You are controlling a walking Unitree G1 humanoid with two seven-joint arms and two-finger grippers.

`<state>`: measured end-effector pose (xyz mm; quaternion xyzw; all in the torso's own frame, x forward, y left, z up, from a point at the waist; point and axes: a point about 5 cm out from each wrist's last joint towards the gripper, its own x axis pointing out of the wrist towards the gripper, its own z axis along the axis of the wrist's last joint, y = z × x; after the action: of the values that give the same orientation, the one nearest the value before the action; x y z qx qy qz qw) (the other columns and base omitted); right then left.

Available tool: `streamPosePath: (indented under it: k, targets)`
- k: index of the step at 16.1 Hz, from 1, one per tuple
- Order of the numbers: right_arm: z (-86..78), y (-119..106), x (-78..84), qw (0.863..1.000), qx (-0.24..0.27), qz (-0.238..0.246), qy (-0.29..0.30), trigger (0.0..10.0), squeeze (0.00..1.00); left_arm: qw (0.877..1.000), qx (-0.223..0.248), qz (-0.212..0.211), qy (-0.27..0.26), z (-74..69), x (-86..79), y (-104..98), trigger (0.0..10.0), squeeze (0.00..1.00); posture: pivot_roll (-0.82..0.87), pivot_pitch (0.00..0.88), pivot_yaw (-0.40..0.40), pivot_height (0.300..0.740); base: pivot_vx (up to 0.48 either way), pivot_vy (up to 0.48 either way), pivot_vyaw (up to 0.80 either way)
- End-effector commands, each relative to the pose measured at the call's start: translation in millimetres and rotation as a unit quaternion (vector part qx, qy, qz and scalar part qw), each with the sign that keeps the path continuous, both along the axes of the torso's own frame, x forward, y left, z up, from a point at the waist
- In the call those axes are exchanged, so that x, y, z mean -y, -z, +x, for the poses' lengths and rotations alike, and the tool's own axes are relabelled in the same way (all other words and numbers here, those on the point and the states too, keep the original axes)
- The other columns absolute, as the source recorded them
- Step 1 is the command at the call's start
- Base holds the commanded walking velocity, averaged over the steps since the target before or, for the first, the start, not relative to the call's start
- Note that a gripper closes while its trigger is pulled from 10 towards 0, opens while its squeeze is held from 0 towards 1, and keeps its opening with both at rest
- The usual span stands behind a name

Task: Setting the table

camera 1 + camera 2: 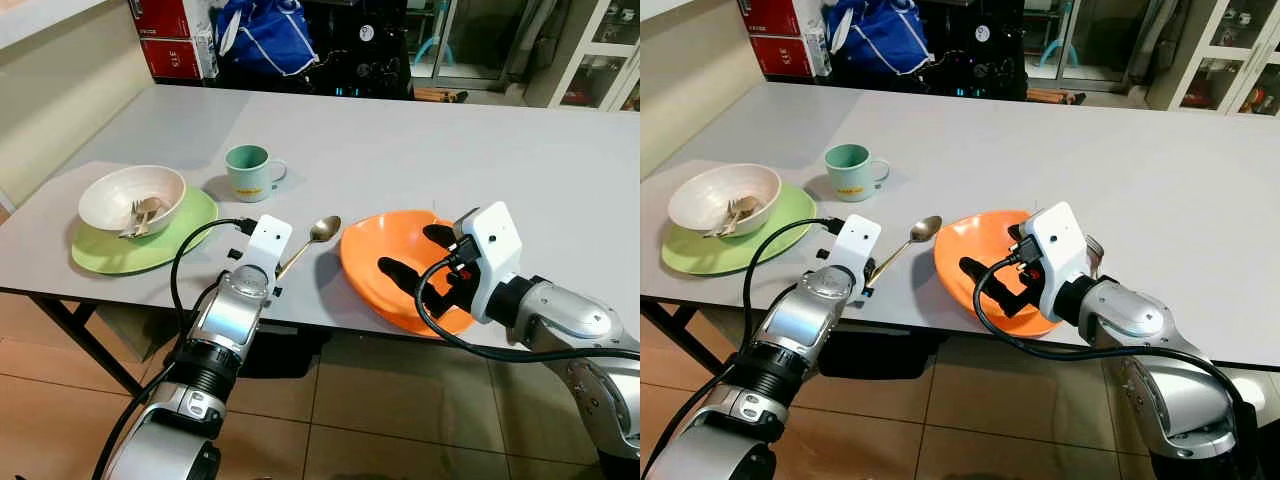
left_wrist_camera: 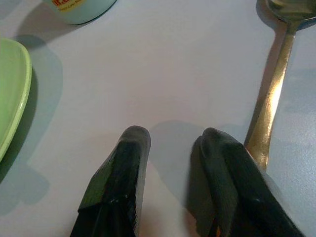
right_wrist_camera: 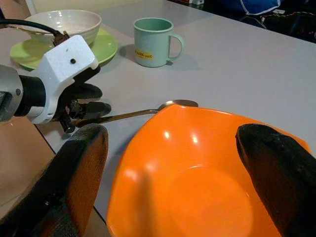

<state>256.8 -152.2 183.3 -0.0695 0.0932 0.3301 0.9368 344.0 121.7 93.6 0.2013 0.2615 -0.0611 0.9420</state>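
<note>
Orange bowl [image 1: 385, 270] between open right pincer [image 1: 418, 262] fingers; spoon [image 1: 312, 240] beside left pincer [image 2: 170, 148].

The spoon [image 2: 269, 106] handle's end is hidden behind a left gripper [image 2: 173, 143] finger. The mug [image 2: 79, 7] is cut off. Cutlery [image 1: 140, 215] in the white bowl [image 1: 120, 190] is a fork and a spoon.
</note>
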Motion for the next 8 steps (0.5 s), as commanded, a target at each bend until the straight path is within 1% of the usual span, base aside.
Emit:
streamPosePath:
  k: [1, 8]
  targets:
    - [-4.1, -2.1, -2.2, 1.0, 0.003, -0.001, -0.011, 10.0, 0.0, 1.0, -0.009, -0.001, 0.013, -1.6, 2.9, 1.4, 10.0, 0.0, -0.05, 0.0, 0.036, 0.74, 0.0, 0.0, 0.0]
    - [-3.7, -1.7, -2.0, 1.0, 0.004, -0.005, -0.014, 10.0, 0.0, 0.999, -0.009, 0.002, 0.04, -8.1, 7.5, -6.5, 10.0, 0.0, -0.05, 0.0, 0.035, 0.74, 0.0, 0.0, 0.0]
